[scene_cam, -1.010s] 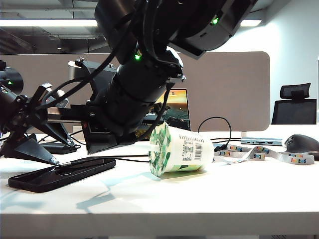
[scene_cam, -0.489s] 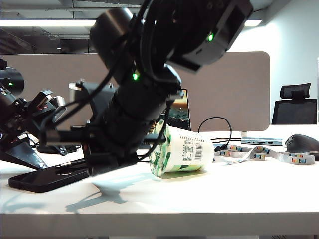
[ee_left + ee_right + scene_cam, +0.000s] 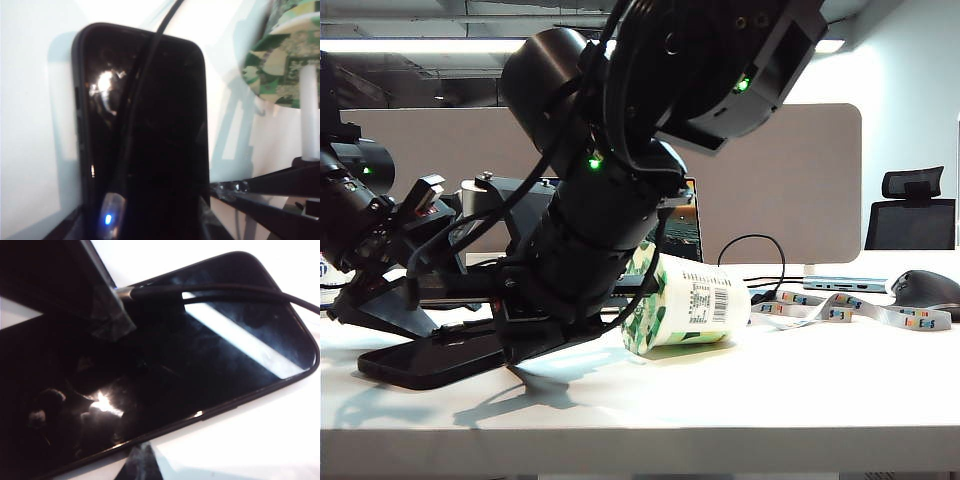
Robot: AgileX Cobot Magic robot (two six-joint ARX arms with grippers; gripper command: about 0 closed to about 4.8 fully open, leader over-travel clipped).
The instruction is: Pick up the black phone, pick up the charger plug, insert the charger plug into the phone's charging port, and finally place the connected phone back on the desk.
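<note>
The black phone (image 3: pixel 430 362) lies low on the desk (image 3: pixel 770 400) at the left. My left gripper (image 3: pixel 405 330) straddles one end of it, jaws part open, not shut on the phone (image 3: pixel 165 125). The charger plug (image 3: pixel 111 220), silvery with a blue light, lies on the screen beside one left finger (image 3: pixel 107 315). Its black cable (image 3: pixel 225 288) runs along the screen (image 3: pixel 175 370). My right gripper (image 3: pixel 520 350) is shut and holds nothing I can see. Its tip (image 3: pixel 140 465) sits just off the phone's long edge. The charging port is hidden.
A green-patterned yoghurt cup (image 3: pixel 685 300) lies on its side right of the arms. Behind it stand a laptop (image 3: pixel 675 225) and a taupe divider (image 3: pixel 790 180). A lanyard (image 3: pixel 840 312), a cable loop (image 3: pixel 750 255) and a dark mouse (image 3: pixel 925 290) lie at the right.
My right arm has swung down, bringing its shut gripper to desk level beside the phone. The left gripper and the phone have shifted a little to the right.
</note>
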